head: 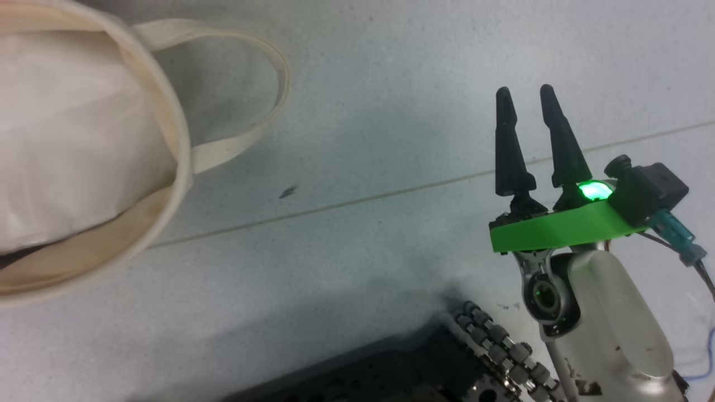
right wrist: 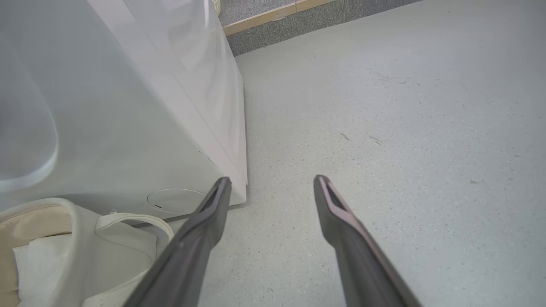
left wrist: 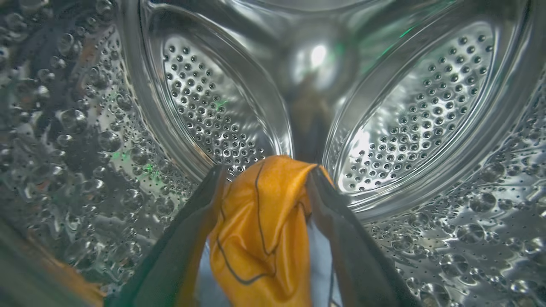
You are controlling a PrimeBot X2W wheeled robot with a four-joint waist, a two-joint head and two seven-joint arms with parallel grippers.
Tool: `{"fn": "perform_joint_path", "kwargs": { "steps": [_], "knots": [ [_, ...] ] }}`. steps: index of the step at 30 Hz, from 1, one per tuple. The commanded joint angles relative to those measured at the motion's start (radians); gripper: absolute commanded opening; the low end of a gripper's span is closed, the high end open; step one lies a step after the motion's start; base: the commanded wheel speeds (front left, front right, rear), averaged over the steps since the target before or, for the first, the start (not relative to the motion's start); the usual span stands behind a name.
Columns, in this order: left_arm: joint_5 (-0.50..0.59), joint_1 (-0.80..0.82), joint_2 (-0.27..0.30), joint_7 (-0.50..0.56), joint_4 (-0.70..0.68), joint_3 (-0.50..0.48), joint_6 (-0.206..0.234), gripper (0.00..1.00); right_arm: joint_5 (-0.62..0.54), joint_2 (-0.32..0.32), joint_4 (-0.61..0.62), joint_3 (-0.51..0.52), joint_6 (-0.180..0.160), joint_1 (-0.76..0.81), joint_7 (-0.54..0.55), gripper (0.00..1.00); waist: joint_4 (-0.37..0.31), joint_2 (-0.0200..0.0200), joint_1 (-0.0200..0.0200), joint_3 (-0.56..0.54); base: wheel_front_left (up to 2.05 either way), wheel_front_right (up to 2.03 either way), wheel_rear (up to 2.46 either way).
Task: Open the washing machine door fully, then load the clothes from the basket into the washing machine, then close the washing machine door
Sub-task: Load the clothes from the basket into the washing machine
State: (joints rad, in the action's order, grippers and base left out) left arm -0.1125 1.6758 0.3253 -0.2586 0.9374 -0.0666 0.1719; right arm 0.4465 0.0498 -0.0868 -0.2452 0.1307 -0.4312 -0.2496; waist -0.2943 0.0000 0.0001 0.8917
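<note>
Left arm is reached inside the steel drum (left wrist: 426, 106) of the washing machine (right wrist: 128, 128). The left gripper (left wrist: 267, 170) is seen with fingers spread wide, and the clothes (left wrist: 260, 230), an orange and pale blue fold, are bunched loosely between them, deep in the drum. Main risk, judged: on withdrawal the fabric is dragged back out, because it is draped against both fingers rather than dropped clear. Second risk: the garment is left trailing toward the drum mouth and is later pinched by the washing machine door. Lesser risk: a fingertip is knocked against the ribbed drum wall, close on both sides. The right gripper (head: 525, 92) is held wide and empty above the grey floor (head: 391, 84), well apart from the basket (head: 179, 139), so little trouble is expected there. Count, largest first: one washing machine; one drum, two perforated back panels counted; one cream basket, one strap handle (head: 268, 100) counted in the head view; one white liner (head: 72, 139) inside the basket; one printed garment; two grippers, two dark fingers each. Whether more clothes are hidden under the liner cannot be told.
</note>
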Motion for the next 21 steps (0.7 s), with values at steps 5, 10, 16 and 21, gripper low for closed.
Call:
{"fn": "perform_joint_path", "kwargs": {
  "steps": [5, 10, 16, 21],
  "knots": [
    [-0.028, -0.135, -0.002, -0.003, -0.106, -0.031, -0.053, 1.00, -0.033, 0.000, 0.004, 0.003, 0.000, 0.036, -0.012, 1.00, 0.043, 0.0000, -0.0001, -0.088, 0.00, 0.00, 0.00],
    [-0.050, -0.324, -0.051, -0.003, -0.209, -0.088, -0.108, 1.00, -0.055, 0.000, -0.017, 0.008, 0.000, 0.047, -0.012, 1.00, 0.086, 0.0000, -0.0001, -0.193, 0.00, 0.00, 0.00],
    [-0.037, -0.566, -0.116, -0.003, -0.299, -0.137, -0.168, 1.00, -0.073, 0.000, -0.045, 0.008, 0.000, 0.078, -0.012, 1.00, 0.140, 0.0000, -0.0001, -0.331, 0.00, 0.00, 0.00],
    [-0.021, -0.736, -0.179, -0.003, -0.347, -0.157, -0.215, 1.00, -0.079, 0.000, -0.074, -0.004, 0.000, 0.118, -0.012, 1.00, 0.177, 0.0000, -0.0001, -0.438, 0.00, 0.00, 0.00]
  ]
}}
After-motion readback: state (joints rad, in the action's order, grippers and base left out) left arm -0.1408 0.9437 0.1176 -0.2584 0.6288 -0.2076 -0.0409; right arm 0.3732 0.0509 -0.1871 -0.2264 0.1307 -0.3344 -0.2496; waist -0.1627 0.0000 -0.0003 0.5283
